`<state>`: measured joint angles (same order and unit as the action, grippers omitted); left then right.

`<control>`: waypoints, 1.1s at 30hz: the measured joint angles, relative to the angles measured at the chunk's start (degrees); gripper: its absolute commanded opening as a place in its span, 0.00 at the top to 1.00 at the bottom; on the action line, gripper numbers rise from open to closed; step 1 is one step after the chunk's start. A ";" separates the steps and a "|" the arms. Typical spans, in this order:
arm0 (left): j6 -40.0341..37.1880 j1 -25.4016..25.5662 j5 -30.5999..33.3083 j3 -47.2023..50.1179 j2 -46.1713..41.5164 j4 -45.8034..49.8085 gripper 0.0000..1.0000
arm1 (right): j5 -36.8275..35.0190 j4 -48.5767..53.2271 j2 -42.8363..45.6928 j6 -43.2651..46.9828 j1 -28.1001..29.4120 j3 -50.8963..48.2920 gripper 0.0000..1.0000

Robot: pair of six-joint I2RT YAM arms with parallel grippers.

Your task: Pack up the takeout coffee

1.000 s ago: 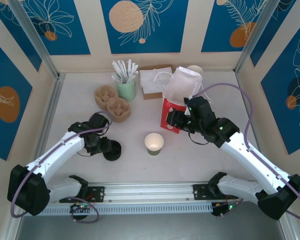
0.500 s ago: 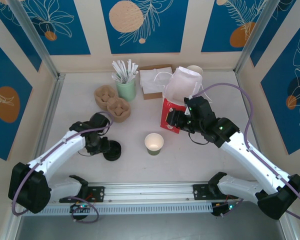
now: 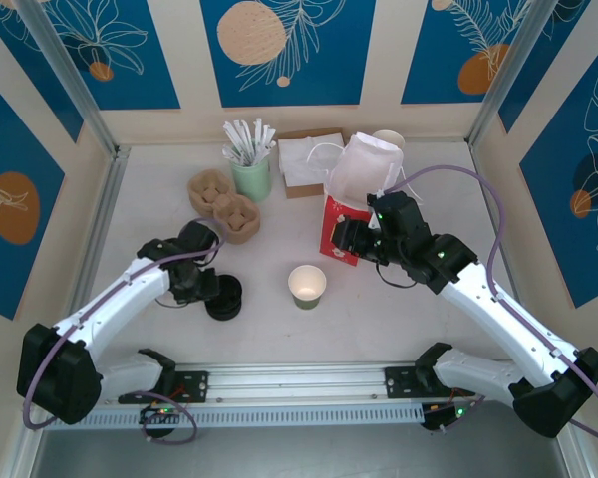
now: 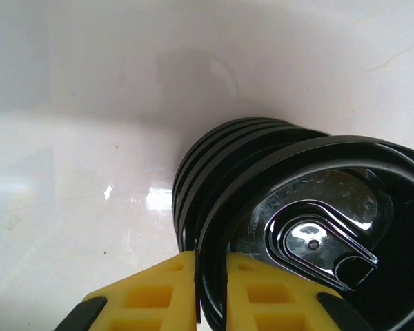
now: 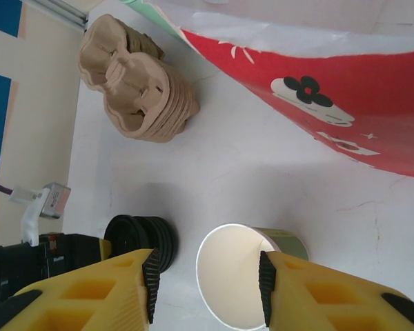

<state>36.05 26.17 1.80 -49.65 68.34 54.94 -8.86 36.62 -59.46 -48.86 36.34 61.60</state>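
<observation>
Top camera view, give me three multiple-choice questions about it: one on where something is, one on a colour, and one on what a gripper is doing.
1. Where is the lidless cup?
A. Inside the bag
B. On the table in front of the red-and-white bag
C. Tipped over at the back wall

2. What colour is the stack of lids?
A. Black
B. White
C. Red

3. What is the left gripper doing?
A. Hanging open over bare table
B. Pinching the top lid of the stack
C. Gripping the bag's handle

Answers:
1 B: the cup stands upright on the table, nearer the arms than the bag.
2 A: every lid in the stack is black.
3 B: the left wrist view shows its yellow fingers on either side of that lid's rim.
</observation>
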 measured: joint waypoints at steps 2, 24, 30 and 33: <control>0.00 0.00 0.00 -1.40 0.04 0.22 0.86 | 1.46 -0.66 0.02 0.20 0.02 0.15 0.55; 0.50 2.32 -1.60 -21.20 0.07 6.34 0.87 | 7.37 -3.98 -20.44 2.69 15.54 19.82 0.45; 1.29 2.62 -2.67 -21.24 0.07 6.45 0.87 | 6.75 -1.86 -26.49 4.26 16.81 24.11 0.43; 1.55 2.64 -3.32 -21.24 0.07 6.43 0.87 | 6.73 -0.61 -29.00 4.94 16.83 26.32 0.43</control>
<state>37.60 28.82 -1.52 -70.89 68.40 61.36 -2.13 36.01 -88.47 -43.92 53.17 87.92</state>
